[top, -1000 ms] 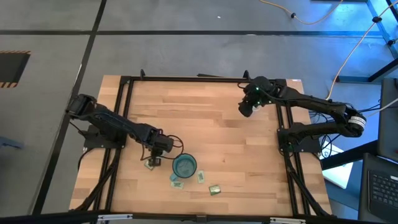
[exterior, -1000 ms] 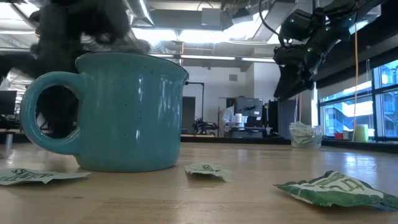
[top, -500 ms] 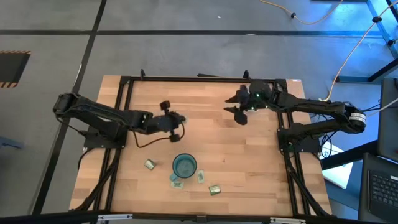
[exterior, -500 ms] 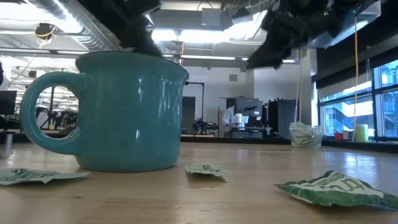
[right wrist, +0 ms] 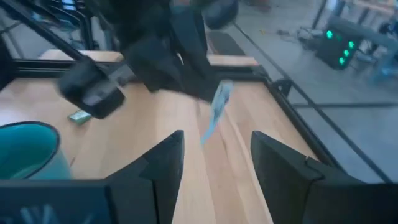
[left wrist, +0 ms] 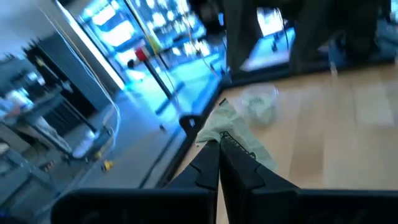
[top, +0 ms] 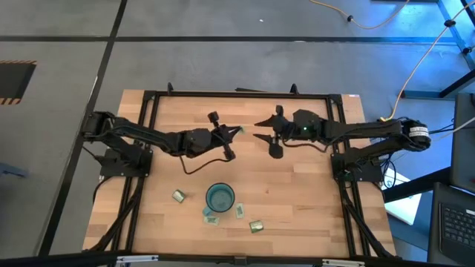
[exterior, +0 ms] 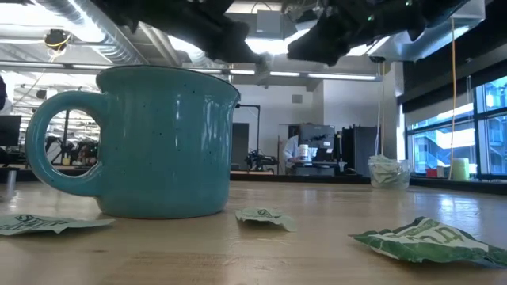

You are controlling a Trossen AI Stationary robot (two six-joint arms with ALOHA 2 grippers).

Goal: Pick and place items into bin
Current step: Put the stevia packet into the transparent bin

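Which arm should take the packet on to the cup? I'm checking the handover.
Right: its open gripper faces the packet held by the left gripper, and the cup stands on its side.

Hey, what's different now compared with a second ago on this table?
The left gripper rose from beside the teal mug and swung toward the table's middle, shut on a light green packet. The right gripper moved from the far right corner toward it, fingers open. The two now face each other above the table. The mug, the packets around it and the translucent cup stayed where they were.
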